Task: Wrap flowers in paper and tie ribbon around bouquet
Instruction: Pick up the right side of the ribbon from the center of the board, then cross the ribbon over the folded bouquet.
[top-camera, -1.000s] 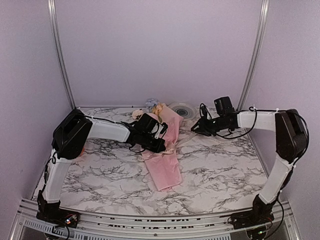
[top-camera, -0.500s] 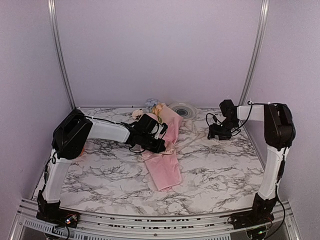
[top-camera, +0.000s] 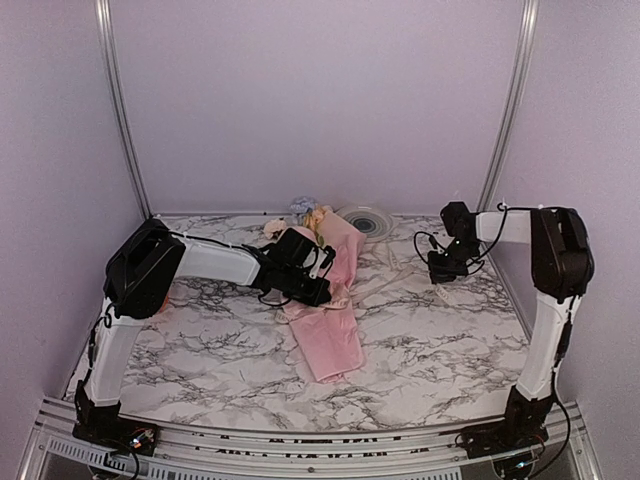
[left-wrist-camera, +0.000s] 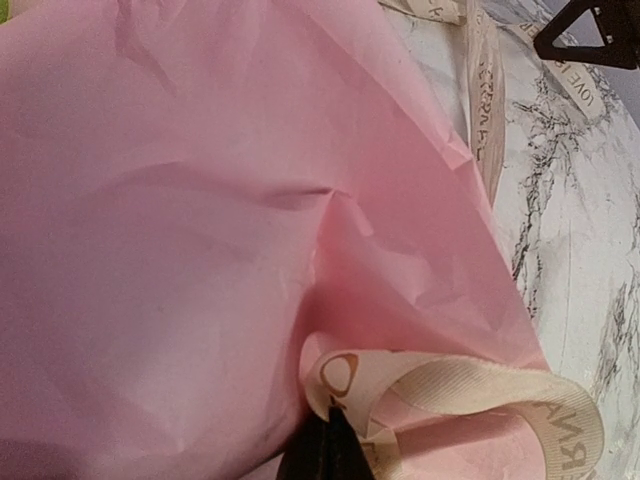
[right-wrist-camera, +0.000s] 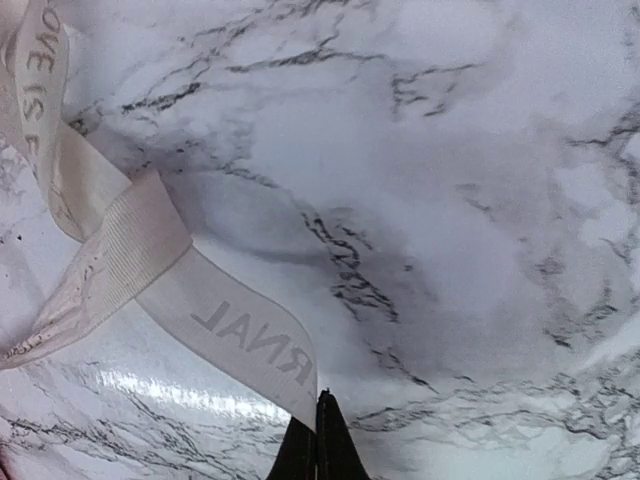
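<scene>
Right wrist view: right end effector (right-wrist-camera: 318, 440) pinches the ribbon (right-wrist-camera: 150, 270) tail; left end effector (left-wrist-camera: 335, 450) clamps its loop on the bouquet (left-wrist-camera: 200, 200). Tying step, by judgement; next, draw the tail taut.

On the table (top-camera: 440, 340) the bouquet (top-camera: 332, 335) lies flowers (top-camera: 310, 214) rearward, ribbon (right-wrist-camera: 130, 250) trailing right, plate (top-camera: 365, 218) behind.
</scene>
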